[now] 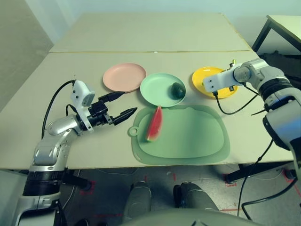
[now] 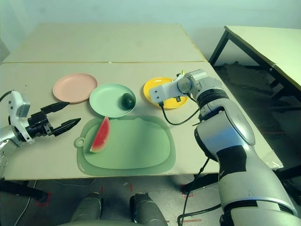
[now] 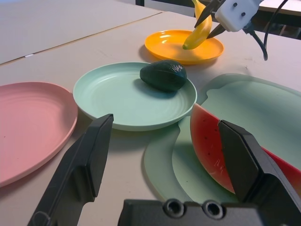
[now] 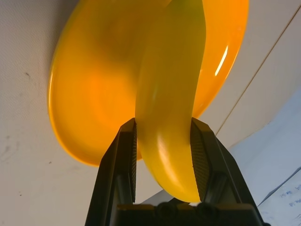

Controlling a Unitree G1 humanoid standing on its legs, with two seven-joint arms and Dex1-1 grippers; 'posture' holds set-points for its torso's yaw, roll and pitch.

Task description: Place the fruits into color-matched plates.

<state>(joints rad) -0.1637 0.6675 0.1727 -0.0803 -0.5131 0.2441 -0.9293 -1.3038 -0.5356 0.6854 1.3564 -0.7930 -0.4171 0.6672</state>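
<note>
Clamping the toy banana [image 4: 167, 103] between its two black fingers, the right claw [image 4: 163, 155] is positioned above the yellow plate [image 4: 89, 103]. In the left wrist view, the banana is raised clear of the plate surface, with its long axis steeply inclined: one end points up, the opposite end points down toward the plate. In the right wrist view, the banana's long axis runs roughly parallel to the claw's fingers, one end lying near the claw's base and the other extending outward beyond the fingertips, across the plate.

The left claw [image 1: 123, 105] is released, its two fingers spread apart with nothing between them. It is located over the bench [image 1: 94, 150], near the pink plate [image 1: 124, 76] and to the left of the watermelon wedge [image 1: 154, 125].

The watermelon wedge rests on the pale-green cutting mat [image 1: 197, 134], toward the mat's left side. Its long axis extends away from the robot with a slight lean to the right at the far end; the far tip is narrow and lies near the rim of the mint-green plate [image 1: 155, 89].

The dark-green avocado [image 3: 163, 75] rests inside the mint-green plate, on its right side. The mint-green plate is seated between the pink plate and the yellow plate.
</note>
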